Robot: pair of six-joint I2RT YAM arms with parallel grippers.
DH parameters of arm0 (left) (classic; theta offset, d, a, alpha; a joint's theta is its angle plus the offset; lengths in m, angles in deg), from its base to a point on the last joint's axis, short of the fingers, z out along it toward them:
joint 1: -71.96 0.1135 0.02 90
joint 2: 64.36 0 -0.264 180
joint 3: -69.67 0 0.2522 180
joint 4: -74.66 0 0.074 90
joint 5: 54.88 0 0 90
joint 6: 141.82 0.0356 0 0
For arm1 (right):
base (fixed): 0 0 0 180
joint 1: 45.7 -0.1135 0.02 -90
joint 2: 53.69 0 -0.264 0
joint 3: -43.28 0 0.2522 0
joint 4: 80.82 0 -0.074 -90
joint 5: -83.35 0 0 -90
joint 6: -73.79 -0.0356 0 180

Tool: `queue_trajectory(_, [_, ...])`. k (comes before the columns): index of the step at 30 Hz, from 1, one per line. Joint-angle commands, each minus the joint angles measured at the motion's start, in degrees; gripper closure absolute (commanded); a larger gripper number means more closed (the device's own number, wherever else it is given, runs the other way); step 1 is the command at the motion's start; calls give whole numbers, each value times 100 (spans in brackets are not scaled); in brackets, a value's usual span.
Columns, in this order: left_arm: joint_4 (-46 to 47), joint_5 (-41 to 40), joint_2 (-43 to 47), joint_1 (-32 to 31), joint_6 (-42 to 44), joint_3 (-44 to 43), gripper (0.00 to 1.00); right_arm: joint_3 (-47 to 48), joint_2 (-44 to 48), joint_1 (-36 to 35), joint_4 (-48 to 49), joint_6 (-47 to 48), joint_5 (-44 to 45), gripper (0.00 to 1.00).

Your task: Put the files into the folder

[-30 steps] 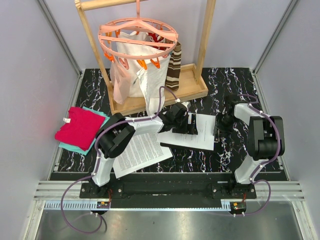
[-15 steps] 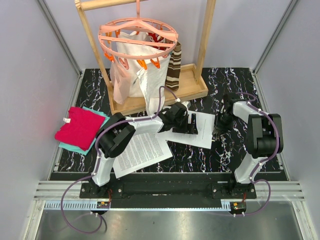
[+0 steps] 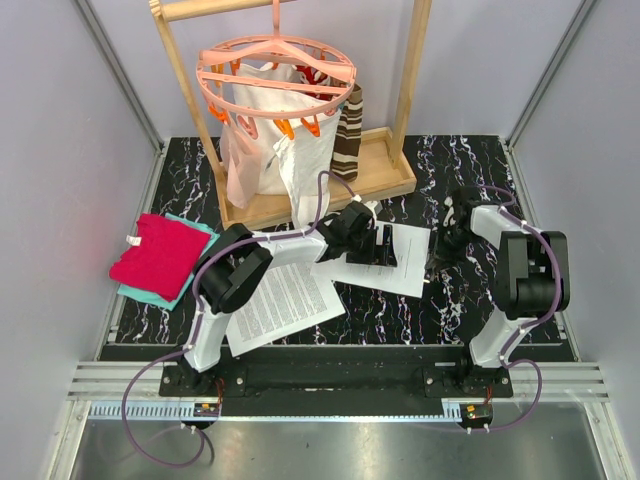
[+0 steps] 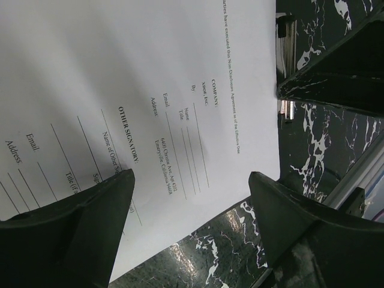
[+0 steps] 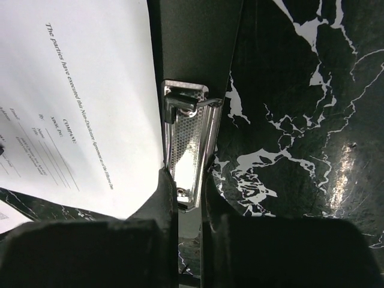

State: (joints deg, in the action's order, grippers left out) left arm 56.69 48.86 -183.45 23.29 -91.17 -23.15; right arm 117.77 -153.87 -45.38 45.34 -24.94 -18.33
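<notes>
One printed white sheet [image 3: 385, 268] of the files lies on the black folder [image 5: 193, 42] at the table's middle. My left gripper [image 3: 382, 246] hovers open just above this sheet; in the left wrist view its jaws [image 4: 191, 180] straddle the sheet's signature block [image 4: 150, 102] and corner, holding nothing. My right gripper [image 3: 438, 252] is at the folder's right edge, shut on the folder's metal clip [image 5: 187, 144], which also shows in the left wrist view [image 4: 285, 72]. A second stack of printed files [image 3: 280, 305] lies at the front left, touched by neither gripper.
A wooden rack [image 3: 320, 190] with a pink clip hanger [image 3: 275, 75] and a white cloth bag [image 3: 265, 150] stands behind the folder. Red-and-teal folded cloths [image 3: 160, 258] lie at the left. Grey walls close in both sides of the black marbled table [image 3: 470, 160].
The black folder edge that showed in front of the sheet is now covered by the sheet. My right gripper closed at the folder's right edge. The left gripper stayed over the sheet.
</notes>
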Motion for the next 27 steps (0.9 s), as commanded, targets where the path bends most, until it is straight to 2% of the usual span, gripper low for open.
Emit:
queue_trajectory(1, [-133, 32, -229, 24, 121, -56, 15, 44, 166, -67, 343, -322, -547, 81])
queue_trajectory(3, [-124, 68, -220, 24, 95, -56, 15, 62, 131, -67, 342, -427, -528, 70])
queue_trajectory(4, [-124, 85, -211, 15, 86, -56, 15, 79, 130, -67, 334, -471, -406, 58])
queue_trajectory(5, [-115, 94, -194, -3, 86, -39, 15, 79, 174, -67, 342, -498, -327, 54])
queue_trajectory(12, [-115, 120, -141, -11, 103, -21, 15, 211, 191, -119, 158, -498, 183, 37])
queue_trajectory(17, [-98, 103, -123, -11, 112, 5, 15, 308, 464, -120, -79, -507, 543, 36])
queue_trajectory(20, [-98, 155, -141, -20, 103, -38, 15, 404, 351, -120, -132, -419, 579, 42])
queue_trajectory(23, [-107, 164, -132, -55, 112, -74, 15, 440, 219, -120, -123, -428, 544, 51])
queue_trajectory(27, [-124, 156, -88, -64, 138, -74, 15, 457, 139, -111, -106, -384, 614, 52])
